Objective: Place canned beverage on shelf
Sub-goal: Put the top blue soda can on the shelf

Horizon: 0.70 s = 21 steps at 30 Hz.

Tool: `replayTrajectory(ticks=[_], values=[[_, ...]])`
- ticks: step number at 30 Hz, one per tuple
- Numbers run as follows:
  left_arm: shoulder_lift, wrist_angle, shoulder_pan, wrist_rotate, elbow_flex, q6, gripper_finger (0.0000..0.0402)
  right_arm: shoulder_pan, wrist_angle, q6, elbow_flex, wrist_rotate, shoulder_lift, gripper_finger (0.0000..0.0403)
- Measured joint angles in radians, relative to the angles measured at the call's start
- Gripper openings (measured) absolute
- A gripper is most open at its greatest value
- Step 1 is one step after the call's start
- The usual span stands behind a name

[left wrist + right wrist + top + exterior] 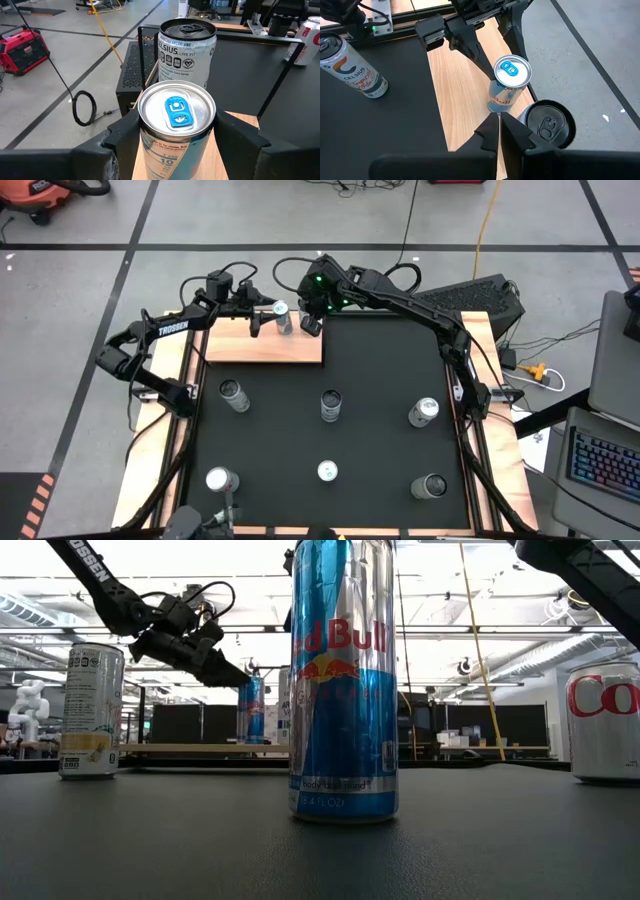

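Observation:
A slim blue-and-silver canned beverage with a blue tab stands upright on the light-wood shelf near its far edge. My left gripper reaches in from the table's left and is shut on the can. In the low view the can rests by its base on the board. My right gripper is shut and hangs above the shelf's far right corner, touching nothing. A black-topped Celsius can stands just beyond the held can. My left gripper pinches the can's upper wall between its two fingers, one finger on each side, just under the rim. The fingers come nearly level from the table's left, slanting slightly down. The can stands upright with its base on the shelf.
Several cans stand spread over the black mat, among them one in front of the shelf and one at the middle. A tall Red Bull can fills the low view. Thin black uprights stand at the shelf's corners.

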Motion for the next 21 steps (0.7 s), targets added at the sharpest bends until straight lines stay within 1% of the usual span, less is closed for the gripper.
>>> replayTrajectory(ticks=[14,16,21], values=[[0.0,0.0,0.001,0.007,0.0,0.003,0.0224,0.0,0.0,0.0,0.0,0.0,0.0,0.0],[0.0,0.0,0.001,0.007,0.0,0.003,0.0235,0.0,0.0,0.0,0.0,0.0,0.0,0.0],[0.004,-0.011,0.001,-0.001,-0.003,0.005,0.028,0.0,0.0,0.0,0.0,0.0,0.0,0.0]])
